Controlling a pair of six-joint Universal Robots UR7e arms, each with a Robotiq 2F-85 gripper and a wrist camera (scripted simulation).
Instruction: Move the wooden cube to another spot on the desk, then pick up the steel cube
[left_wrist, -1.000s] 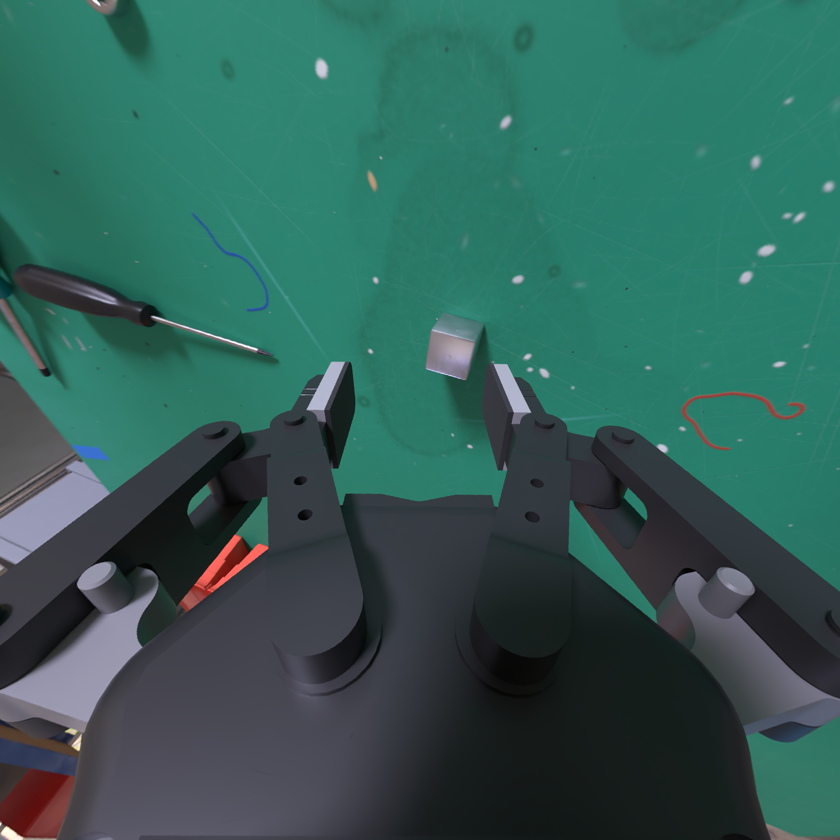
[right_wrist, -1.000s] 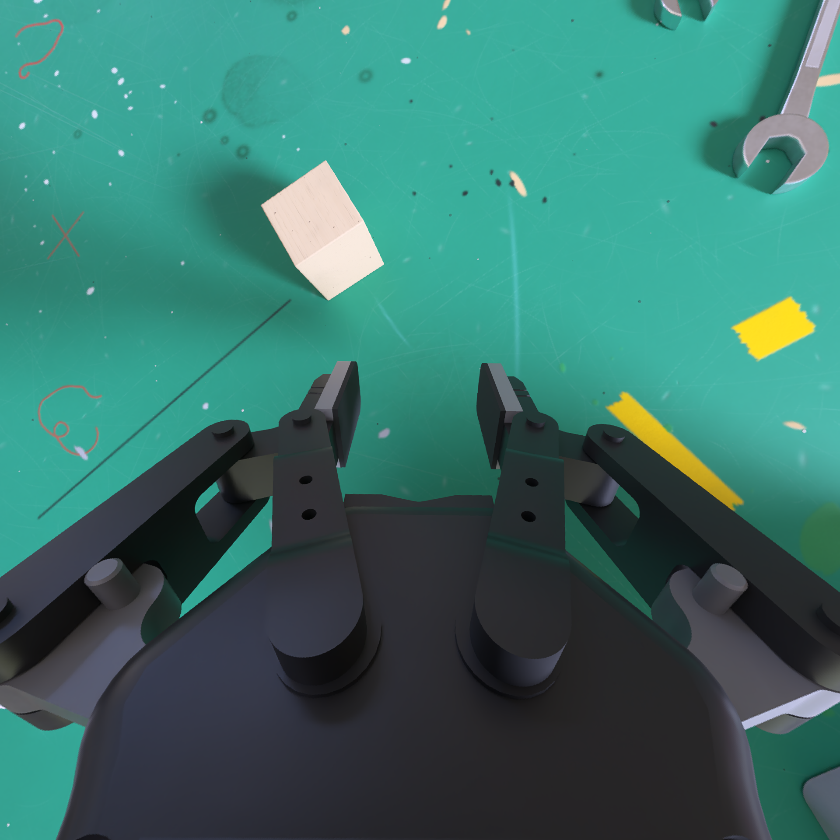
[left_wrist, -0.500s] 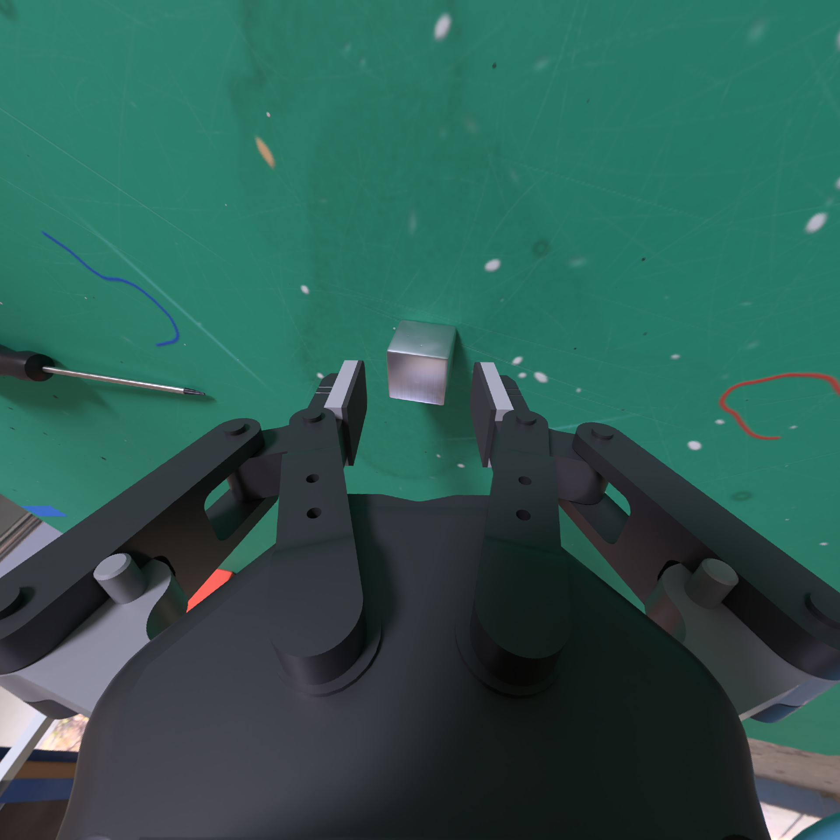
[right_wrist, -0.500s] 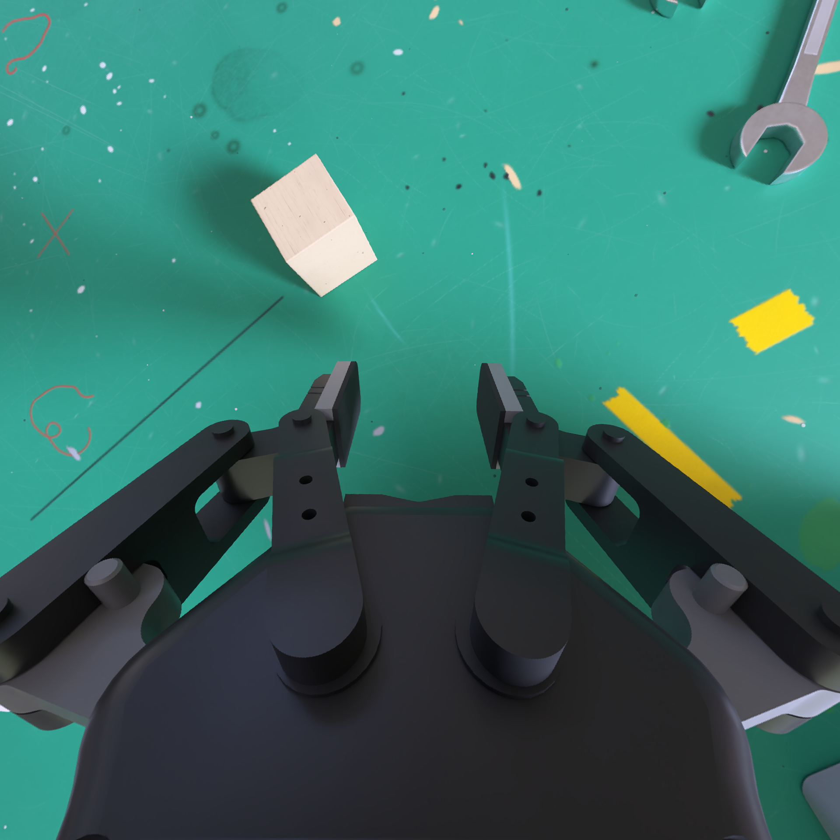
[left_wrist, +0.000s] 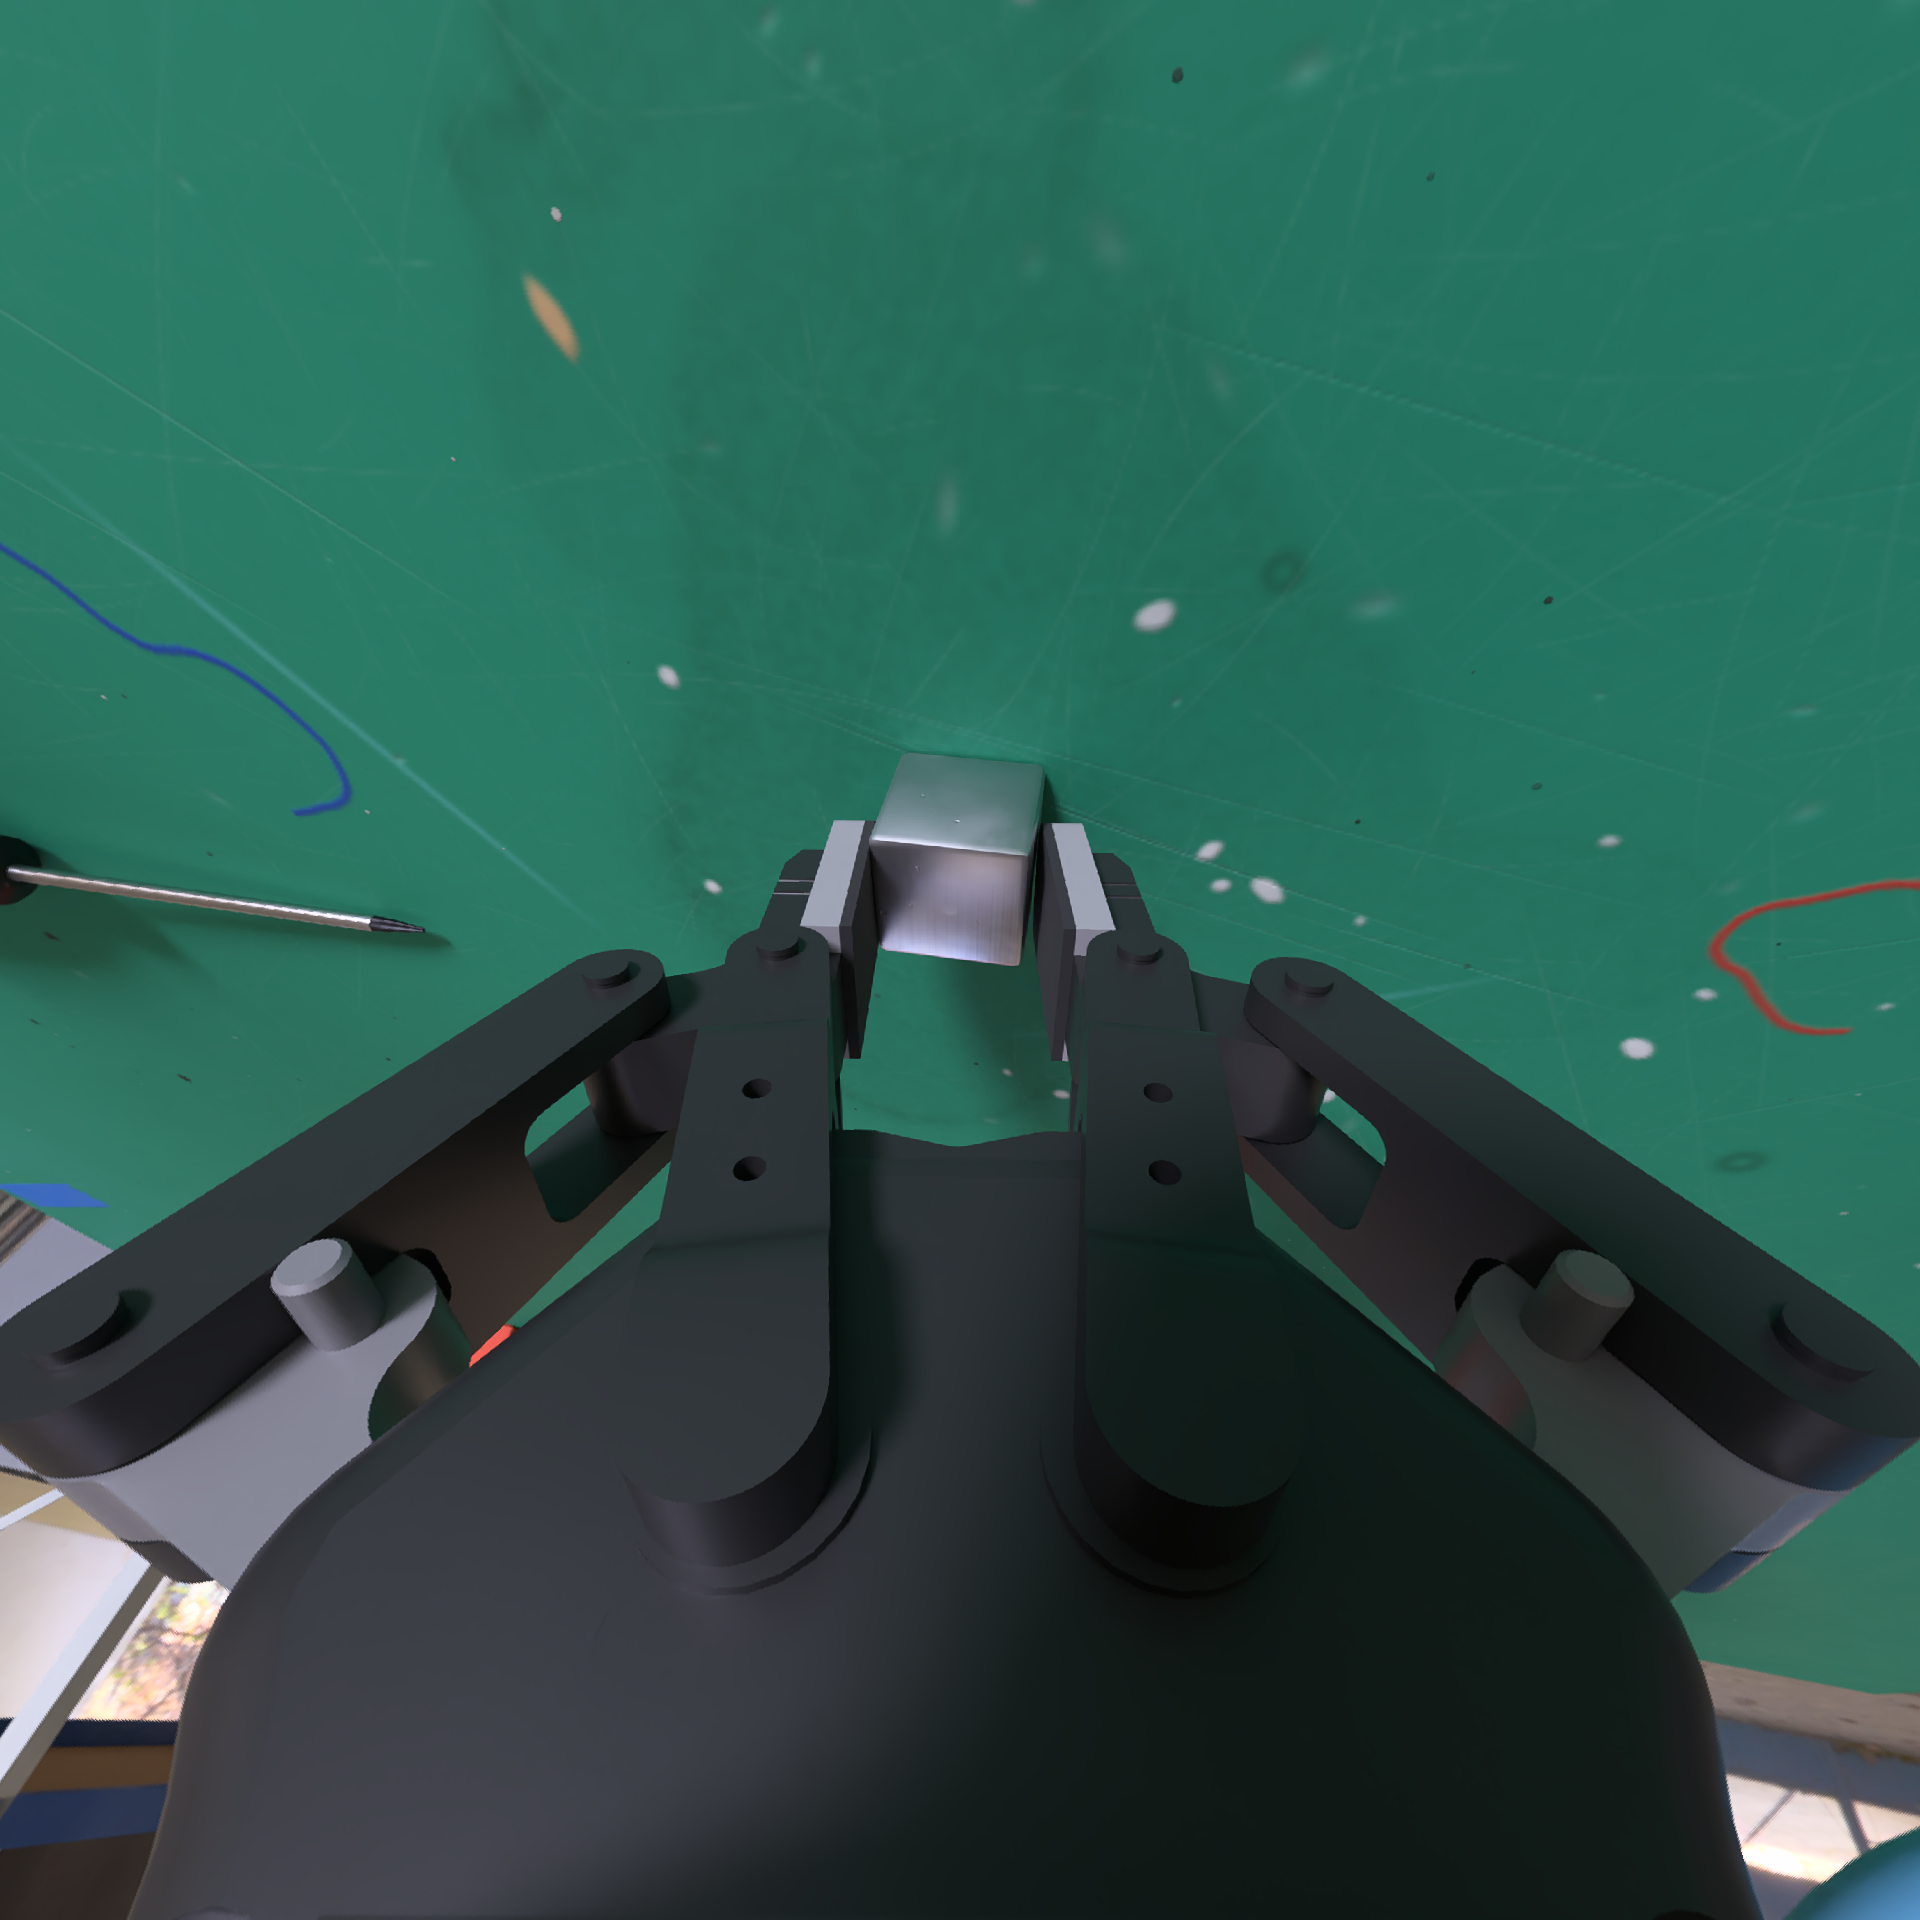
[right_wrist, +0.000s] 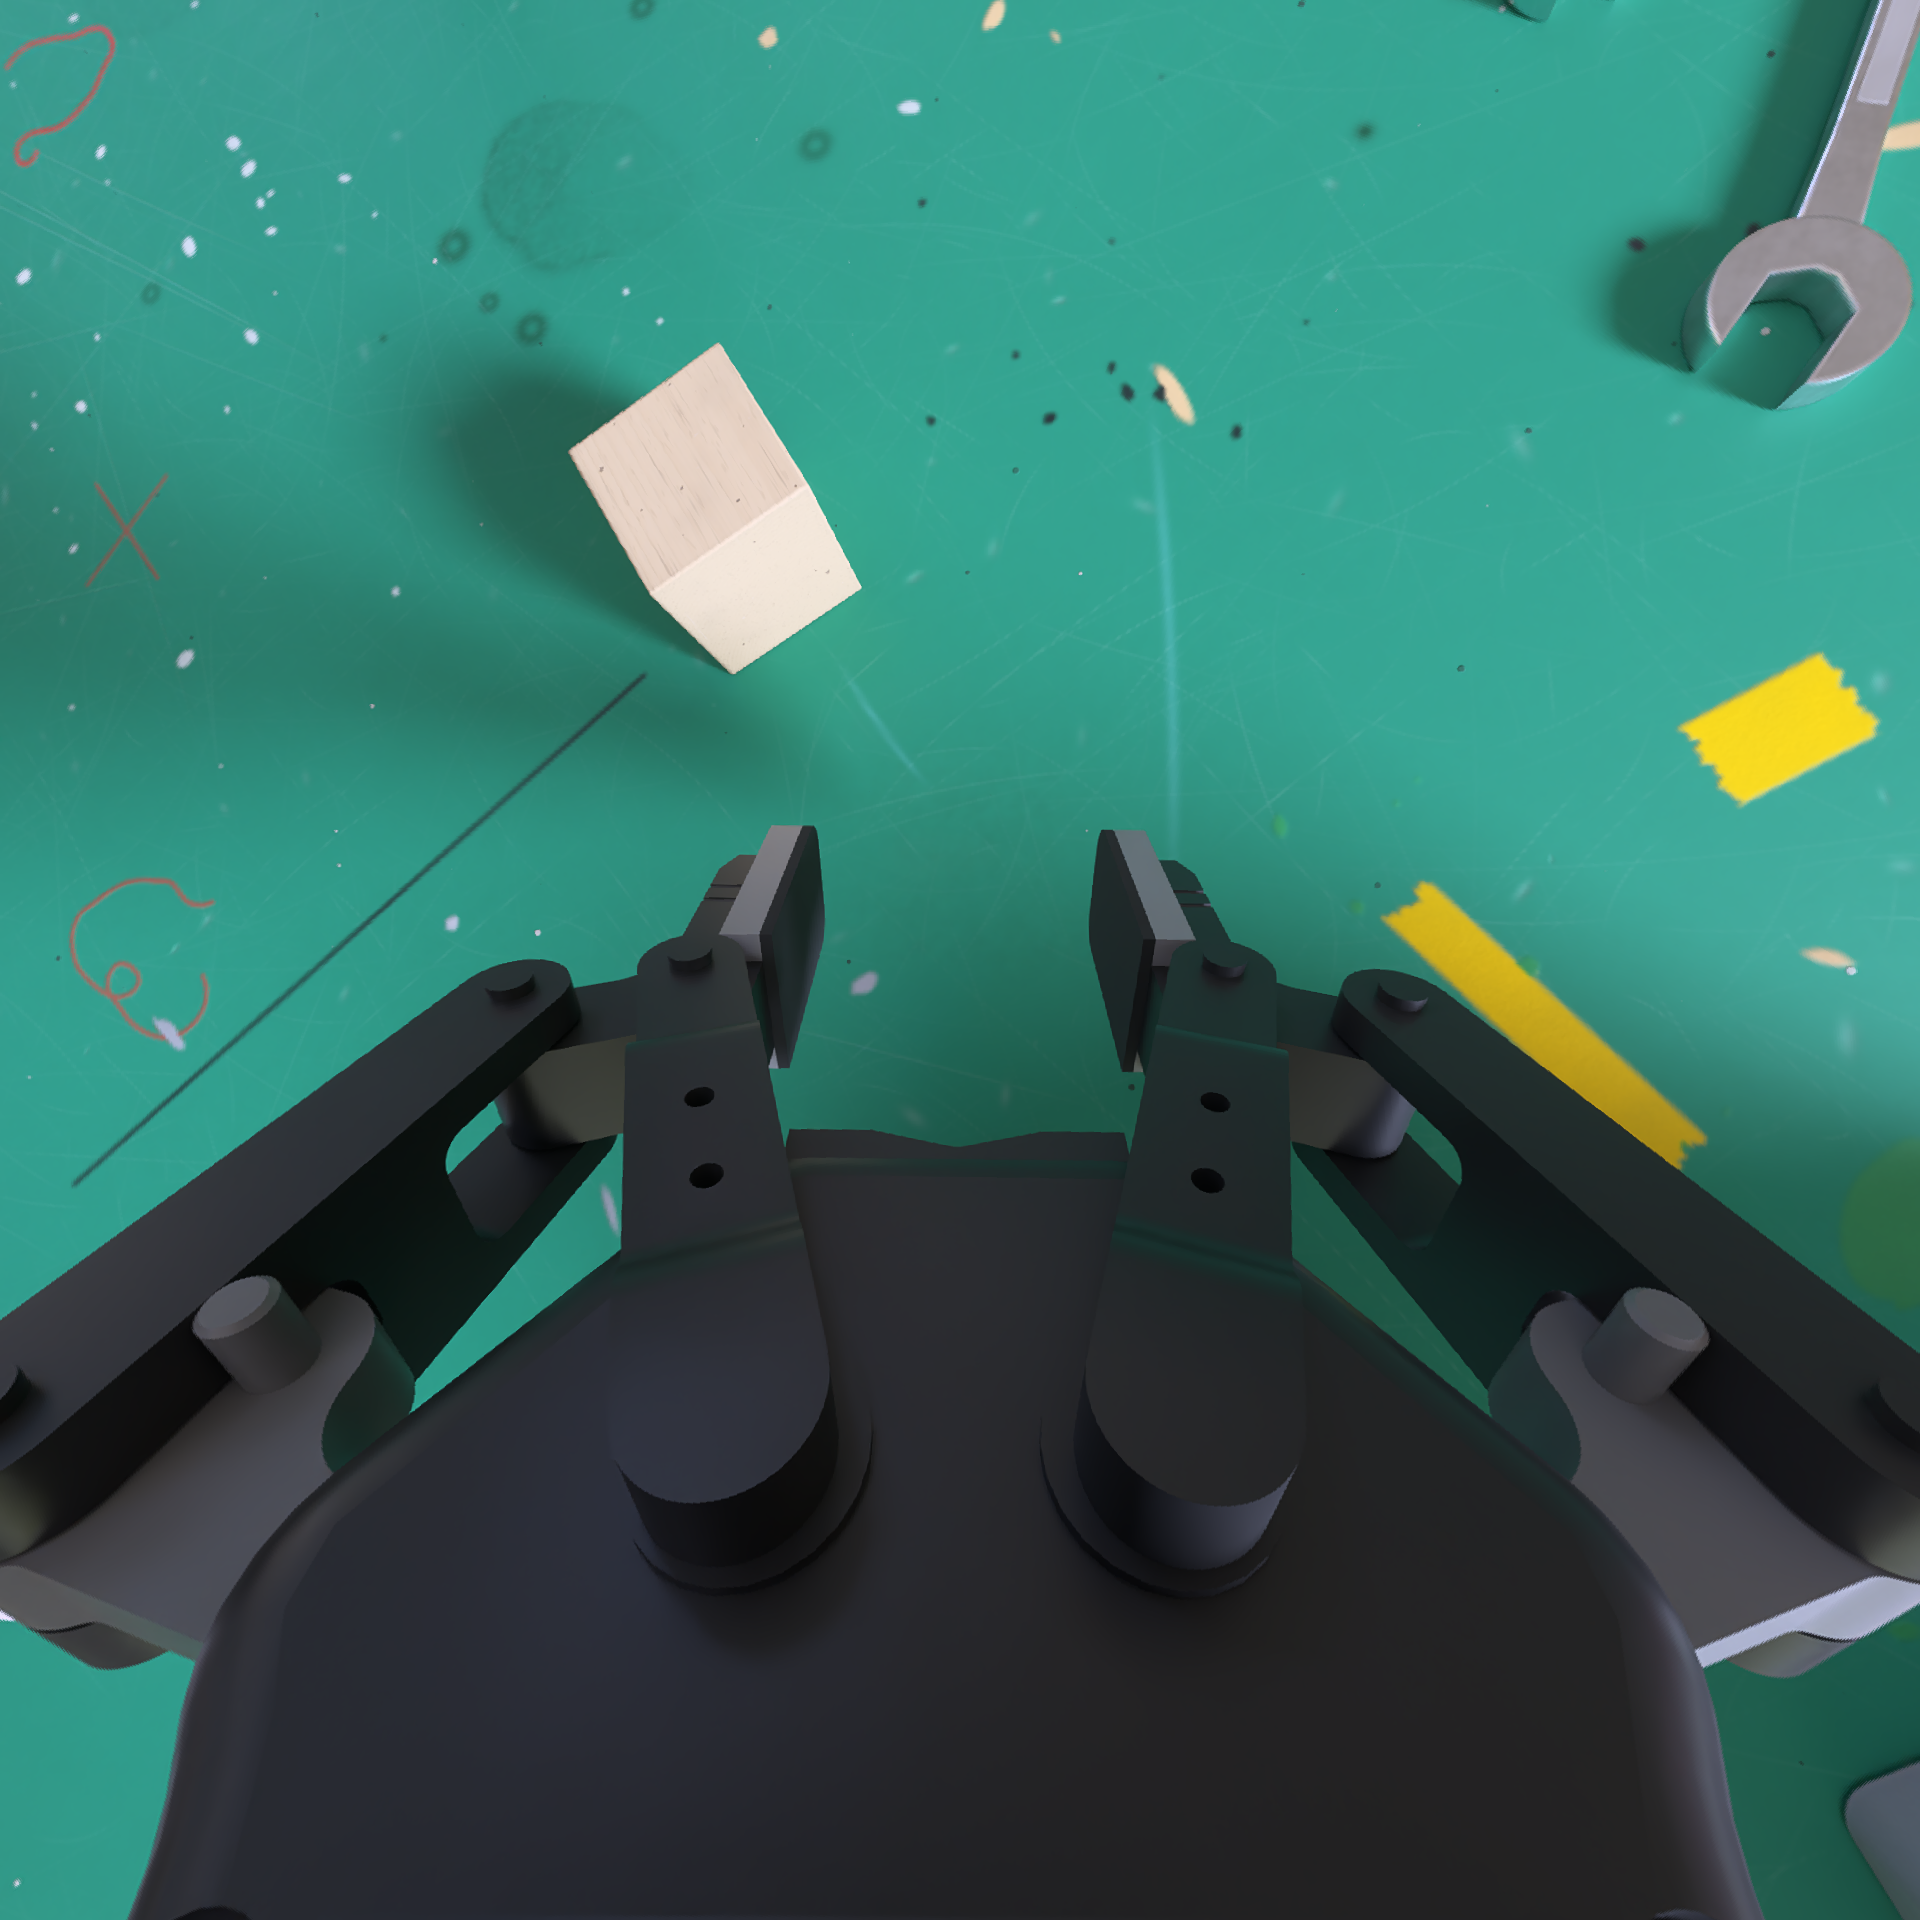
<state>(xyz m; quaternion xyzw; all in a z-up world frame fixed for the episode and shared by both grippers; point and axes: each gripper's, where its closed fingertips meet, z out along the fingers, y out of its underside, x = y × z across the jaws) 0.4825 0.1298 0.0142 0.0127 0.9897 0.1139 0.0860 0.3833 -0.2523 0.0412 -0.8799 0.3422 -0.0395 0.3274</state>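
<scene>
Two pads of the left pincer (left_wrist: 954, 914) stood against the opposite side faces of the steel cube (left_wrist: 954, 862), just above the centre of the left wrist view. No gap showed on either side, so the pincer was judged clamped on the cube, though the pad faces themselves were partly hidden. The cube rested on the green desk (left_wrist: 1351, 416); no lift was visible.

Procedure for the step in hand, as judged:
- Confirm firm closure before raising. Polished steel is likely heavy for its size and slippery, so a light grip could let it slide out.
- Raise straight up, without tilt or twist, so that the flat faces stay flush on the pads.
- Only the front tips of the pads appeared to cover the cube; a deeper seat would hold more securely.

Orientation: the steel cube had no long axis. Its faces lay square to the pads, with one face toward the camera and the top face up.

The right pincer (right_wrist: 956, 940) hung with its fingers apart, holding nothing. The wooden cube (right_wrist: 717, 509) sat flat on the desk at the upper left of the right wrist view, well apart from those fingers and turned at an angle to them, one corner pointing to the lower edge of the frame.

A screwdriver (left_wrist: 218, 902) lay at the left edge of the left wrist view, clear of the lift path.
</scene>
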